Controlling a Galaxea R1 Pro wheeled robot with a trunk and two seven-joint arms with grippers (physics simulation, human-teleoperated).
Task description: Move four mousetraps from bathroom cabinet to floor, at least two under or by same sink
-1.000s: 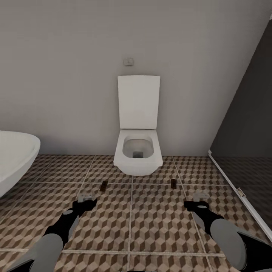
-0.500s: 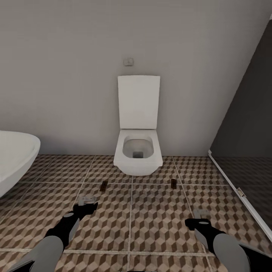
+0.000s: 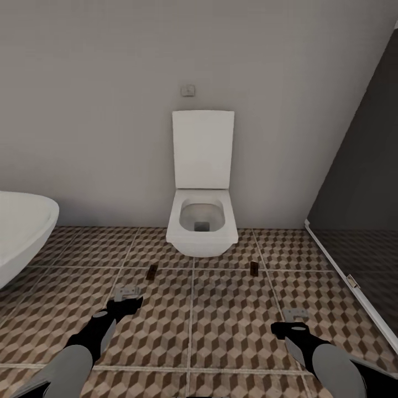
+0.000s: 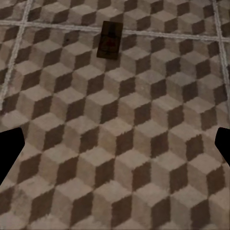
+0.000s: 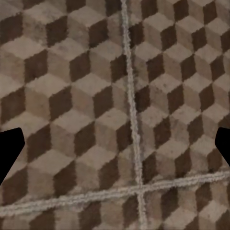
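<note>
Two mousetraps lie on the bathroom floor [image 3: 221, 326] at mid-frame of the head view: the left mousetrap [image 3: 152, 270] just below-left of the toilet [image 3: 202, 221], the right mousetrap [image 3: 254, 268] below-right of it; the left one also shows in the upper part of the left wrist view [image 4: 109, 40]. Both grippers, left gripper [image 3: 125, 293] and right gripper [image 3: 295, 316], hang low over the tiles w/ fingers spread and nothing between them.

Risk, as we judge it: a sink shows at the left edge, but these two traps may not meet the next-to-sink condition. Also, w/ arms this low, a turn of the base could sweep a trap or knock the toilet.

Surroundings: white sink [image 3: 22, 232] at left edge, dark shower base [image 3: 365, 265] w/ pale threshold at right, wall plate [image 3: 188, 90] above the cistern. These hem in the base on both sides.
</note>
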